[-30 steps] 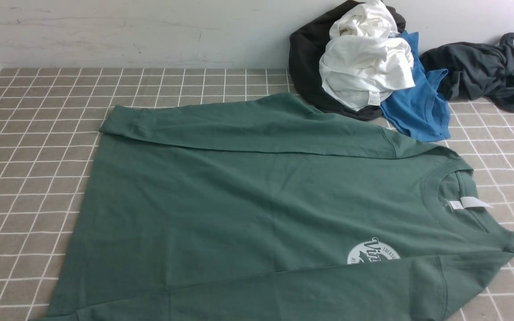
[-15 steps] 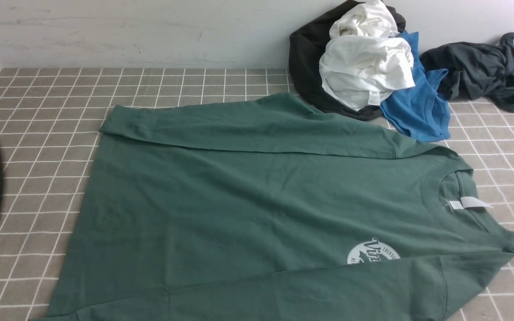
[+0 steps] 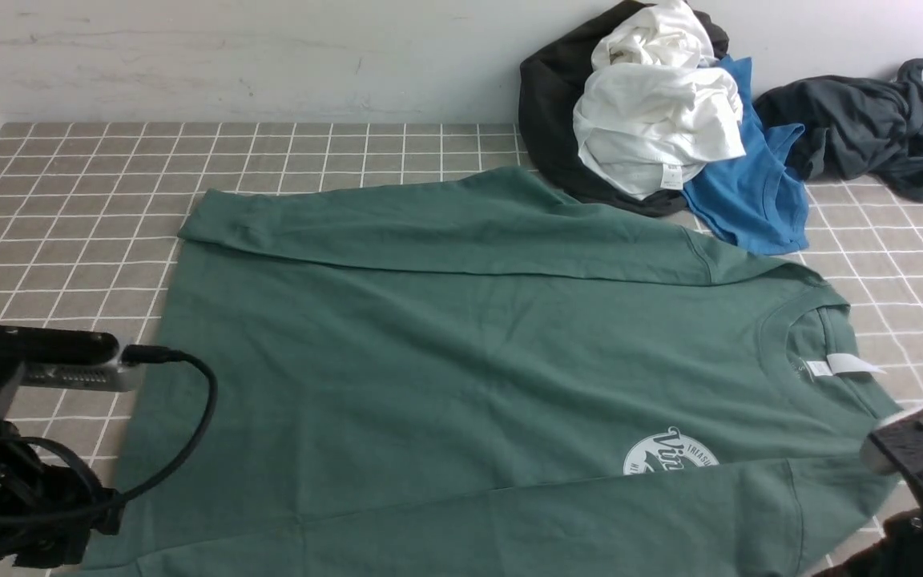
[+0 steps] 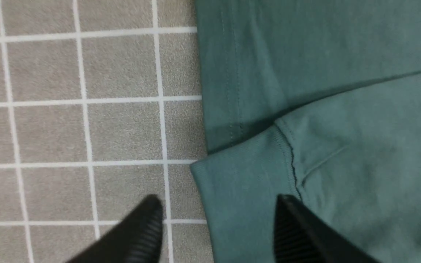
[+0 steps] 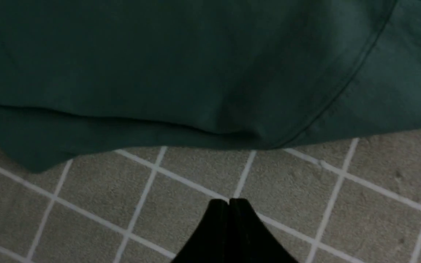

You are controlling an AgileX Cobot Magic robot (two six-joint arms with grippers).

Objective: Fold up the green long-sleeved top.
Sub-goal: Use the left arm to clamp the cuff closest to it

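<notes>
The green long-sleeved top (image 3: 461, 353) lies flat on the tiled table, collar and white neck label (image 3: 850, 365) to the right, hem to the left. Both sleeves are folded across the body, and the near one partly covers the white logo (image 3: 670, 453). My left arm (image 3: 13, 481) hangs over the near left corner. There my left gripper (image 4: 216, 206) is open above the sleeve cuff (image 4: 239, 182), one finger over bare tile and the other over cloth. My right gripper (image 5: 228, 202) is shut and empty over the tiles, just off the top's (image 5: 196, 65) edge by the shoulder.
A heap of clothes sits at the back right against the wall (image 3: 269, 56): a white garment (image 3: 654, 120) on a black one (image 3: 550, 120), a bright blue shirt (image 3: 750, 192) and a dark grey garment (image 3: 870, 128). The table's tiled cover (image 3: 69, 200) shows left of the top.
Both arms have come into the front view, the left at the lower left and the right at the lower right. The top has not moved.
</notes>
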